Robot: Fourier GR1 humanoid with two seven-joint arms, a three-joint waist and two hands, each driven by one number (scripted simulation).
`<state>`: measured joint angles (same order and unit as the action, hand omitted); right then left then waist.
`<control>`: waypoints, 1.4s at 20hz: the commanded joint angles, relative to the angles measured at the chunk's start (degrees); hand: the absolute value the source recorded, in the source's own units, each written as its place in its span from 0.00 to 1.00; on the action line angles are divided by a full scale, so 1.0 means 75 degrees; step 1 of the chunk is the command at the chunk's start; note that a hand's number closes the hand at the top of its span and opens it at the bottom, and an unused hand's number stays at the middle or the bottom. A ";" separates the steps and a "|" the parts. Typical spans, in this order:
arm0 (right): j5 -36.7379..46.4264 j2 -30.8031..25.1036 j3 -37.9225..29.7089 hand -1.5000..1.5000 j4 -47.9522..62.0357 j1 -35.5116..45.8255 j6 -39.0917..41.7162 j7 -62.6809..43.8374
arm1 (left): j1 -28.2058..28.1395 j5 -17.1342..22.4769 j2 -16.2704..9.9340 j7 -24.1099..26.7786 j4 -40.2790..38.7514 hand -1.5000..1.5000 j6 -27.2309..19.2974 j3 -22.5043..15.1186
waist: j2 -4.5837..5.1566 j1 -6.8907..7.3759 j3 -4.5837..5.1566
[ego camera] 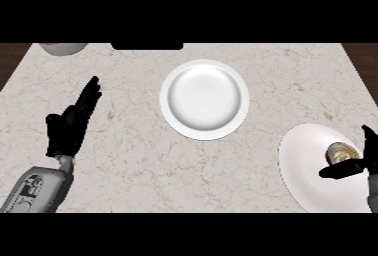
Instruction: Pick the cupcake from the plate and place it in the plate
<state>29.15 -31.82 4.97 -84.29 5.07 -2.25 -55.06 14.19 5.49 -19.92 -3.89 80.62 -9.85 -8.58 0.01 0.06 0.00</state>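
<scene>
Cupcake [341,153] sits on right-hand plate [310,170] at counter [148,160] edge; right hand [353,167] has thumb and fingers either side of it, closure can't tell. Centre plate [204,99] bare. Left hand [72,125] open, fingers straight, holding nothing

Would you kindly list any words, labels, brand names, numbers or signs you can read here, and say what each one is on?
None: no readable text shows anywhere.
The two plates, the center plate and the right plate, are plain white.
The cupcake bears no label.
The marble counter carries only veining.
The left forearm has small dark marks, too small to read as text.
</scene>
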 commanded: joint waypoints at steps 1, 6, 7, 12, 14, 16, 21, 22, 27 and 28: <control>0.0214 0.0227 -0.0361 0.00 0.0512 0.0008 0.0255 0.0358 | 0.0078 -0.0171 0.0091 -0.0054 0.0049 0.50 0.0347 0.0331 | -0.0002 -0.0012 0.0000; 0.0420 0.0415 -0.0459 0.00 0.0196 -0.0571 0.0374 0.0496 | 0.0147 -0.0521 0.0387 -0.0090 -0.0219 0.50 0.0323 0.0425 | -0.0003 -0.0050 0.0002; 0.0096 0.0144 -0.0974 0.00 0.1201 0.0267 0.0624 0.1086 | -0.0155 -0.0559 0.0521 -0.0356 0.0365 0.50 0.0169 0.0298 | 0.0000 0.0003 -0.0001; 0.1340 0.0607 -0.0574 1.00 0.0814 -0.0169 -0.0279 0.1155 | 0.0045 -0.0674 0.0470 -0.0656 0.0562 0.50 0.0440 0.0549 | -0.0007 -0.0015 0.0000; 0.1503 0.0682 -0.0788 1.00 0.1030 -0.0030 -0.0211 0.1241 | -0.0068 -0.0807 0.0638 -0.0485 0.0355 0.50 0.0560 0.0642 | -0.0005 -0.0016 0.0001; 0.1530 0.0615 -0.0948 1.00 0.1422 -0.0147 -0.0553 0.1848 | 0.0471 -0.0598 0.0510 -0.0210 -0.0342 0.50 0.0809 0.1028 | 0.0001 -0.0036 0.0001; 0.1224 -0.0047 -0.0423 1.00 0.1919 0.0459 0.0454 0.3866 | 0.0206 -0.0702 0.0616 -0.0274 0.0032 0.50 0.0684 0.0818 | 0.0022 0.0070 -0.0009; 0.1327 -0.0068 -0.0044 1.00 0.1789 0.0676 0.0771 0.4106 | 0.0212 -0.0939 0.0742 -0.0218 0.0094 0.50 0.0464 0.0654 | 0.0026 0.0145 -0.0010; 0.1460 -0.0393 0.0258 1.00 0.2315 0.1235 0.0766 0.6121 | 0.0159 -0.0796 0.0786 -0.0411 0.0018 0.50 0.0687 0.0648 | 0.0029 0.0109 -0.0010; 0.1590 -0.0057 0.0441 1.00 0.1660 0.1184 0.0558 0.5831 | 0.0052 -0.0949 0.0846 -0.0189 -0.0051 0.50 0.0551 0.0627 | 0.0004 0.0039 -0.0002</control>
<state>40.00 -32.77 6.34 -70.19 12.56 3.35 -17.82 15.86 -0.94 -14.27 -6.55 80.99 -5.46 -3.63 0.18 0.96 -0.04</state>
